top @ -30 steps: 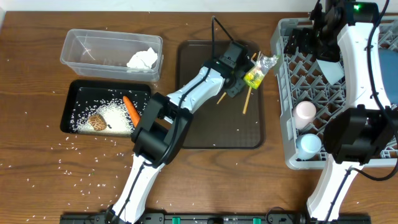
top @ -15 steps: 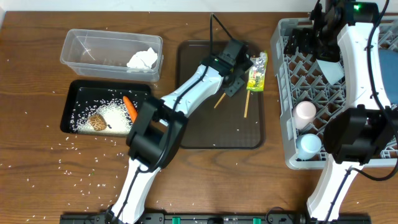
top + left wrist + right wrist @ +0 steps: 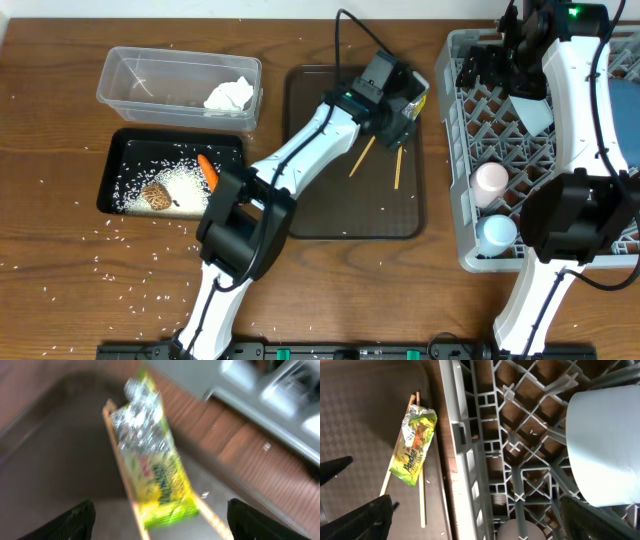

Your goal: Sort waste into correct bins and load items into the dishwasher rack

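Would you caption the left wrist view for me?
Open left tool over foil wrapper lying on wooden chopsticks.

From straight above, the fixed camera takes in the whole counter (image 3: 60, 300), from the clear tub (image 3: 180, 55) at the left to the grey rack (image 3: 456, 170) at the right. The left wrist camera looks down from close by, blurred, on a foil wrapper (image 3: 152, 467) lying over chopsticks (image 3: 123, 467) on the brown tray (image 3: 65, 470). The right wrist camera, farther off above the rack's edge, faces down and shares the same wrapper and chopsticks.
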`<action>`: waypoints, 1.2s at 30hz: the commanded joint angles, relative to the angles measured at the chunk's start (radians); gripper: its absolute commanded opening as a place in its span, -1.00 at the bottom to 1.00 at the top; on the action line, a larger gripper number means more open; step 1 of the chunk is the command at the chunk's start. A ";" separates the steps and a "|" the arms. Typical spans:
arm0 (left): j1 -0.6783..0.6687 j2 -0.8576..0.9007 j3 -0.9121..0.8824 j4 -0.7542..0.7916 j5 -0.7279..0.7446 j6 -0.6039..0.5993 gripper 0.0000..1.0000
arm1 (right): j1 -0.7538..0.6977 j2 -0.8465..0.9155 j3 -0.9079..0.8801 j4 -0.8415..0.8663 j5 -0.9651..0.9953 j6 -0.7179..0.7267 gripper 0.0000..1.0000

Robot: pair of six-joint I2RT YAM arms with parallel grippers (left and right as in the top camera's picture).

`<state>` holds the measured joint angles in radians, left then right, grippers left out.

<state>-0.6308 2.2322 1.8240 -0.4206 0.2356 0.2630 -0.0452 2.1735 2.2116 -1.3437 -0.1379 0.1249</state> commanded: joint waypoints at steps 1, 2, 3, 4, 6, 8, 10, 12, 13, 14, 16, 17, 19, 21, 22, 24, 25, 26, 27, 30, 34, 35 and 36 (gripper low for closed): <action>-0.028 0.054 0.001 0.032 0.037 0.002 0.69 | 0.007 -0.021 0.013 -0.008 0.000 -0.011 0.98; -0.035 0.068 0.001 0.046 0.037 0.002 0.69 | 0.007 -0.021 0.013 -0.010 0.000 -0.014 0.98; -0.042 0.076 0.001 0.055 0.037 0.002 0.69 | 0.007 -0.021 0.013 -0.011 0.000 -0.018 0.98; -0.048 0.086 0.001 0.062 0.037 0.002 0.68 | 0.007 -0.021 0.013 -0.013 0.000 -0.018 0.98; -0.058 0.103 0.000 0.066 0.037 0.002 0.68 | 0.007 -0.021 0.013 -0.015 0.000 -0.019 0.99; -0.063 0.120 -0.001 0.066 0.033 0.002 0.68 | 0.007 -0.021 0.013 -0.018 0.000 -0.023 0.99; -0.063 0.138 -0.001 0.068 0.018 0.002 0.65 | 0.007 -0.021 0.013 -0.021 0.000 -0.029 0.98; -0.063 0.159 -0.001 0.068 -0.020 0.002 0.64 | 0.007 -0.021 0.013 -0.023 0.000 -0.029 0.98; -0.062 0.162 -0.001 0.067 -0.032 0.002 0.64 | 0.007 -0.021 0.013 -0.023 0.000 -0.029 0.98; -0.061 0.168 -0.001 0.064 -0.047 0.002 0.62 | 0.007 -0.021 0.013 -0.023 0.000 -0.029 0.99; -0.060 0.170 -0.001 0.063 -0.058 0.002 0.57 | 0.007 -0.021 0.013 -0.023 0.000 -0.029 0.98; -0.060 0.170 -0.001 0.064 -0.058 0.002 0.57 | 0.007 -0.021 0.013 -0.023 0.000 -0.030 0.98; -0.060 0.170 -0.001 0.064 -0.065 0.002 0.51 | 0.007 -0.021 0.013 -0.022 0.000 -0.030 0.98; -0.060 0.170 -0.001 0.062 -0.064 -0.006 0.42 | 0.007 -0.021 0.013 -0.022 0.000 -0.035 0.98; -0.060 0.170 -0.001 0.060 -0.064 -0.017 0.37 | 0.007 -0.021 0.013 -0.022 0.001 -0.037 0.99; -0.060 0.170 -0.001 0.061 -0.063 -0.051 0.24 | 0.007 -0.021 0.013 -0.022 0.001 -0.037 0.98; -0.060 0.170 -0.001 0.060 -0.063 -0.065 0.16 | 0.007 -0.021 0.013 -0.022 0.003 -0.037 0.99; -0.060 0.170 -0.001 0.060 -0.063 -0.072 0.10 | 0.007 -0.021 0.013 -0.022 0.003 -0.037 0.99; -0.060 0.170 -0.001 0.058 -0.063 -0.079 0.01 | 0.007 -0.021 0.013 -0.022 0.003 -0.037 0.98; -0.060 0.169 0.000 0.045 -0.063 -0.102 -0.31 | 0.007 -0.021 0.013 -0.022 0.004 -0.037 0.99; -0.058 0.154 0.014 -0.004 -0.063 -0.127 -0.74 | 0.007 -0.021 0.013 -0.022 0.004 -0.037 0.99; -0.059 0.146 0.016 -0.015 -0.063 -0.127 -0.84 | 0.007 -0.021 0.013 -0.022 0.004 -0.037 0.99; -0.058 0.137 0.016 -0.029 -0.064 -0.127 -0.88 | 0.007 -0.021 0.013 -0.022 0.004 -0.037 0.98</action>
<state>-0.6964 2.3634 1.8469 -0.4080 0.1989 0.1501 -0.0452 2.1735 2.2116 -1.3651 -0.1379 0.1013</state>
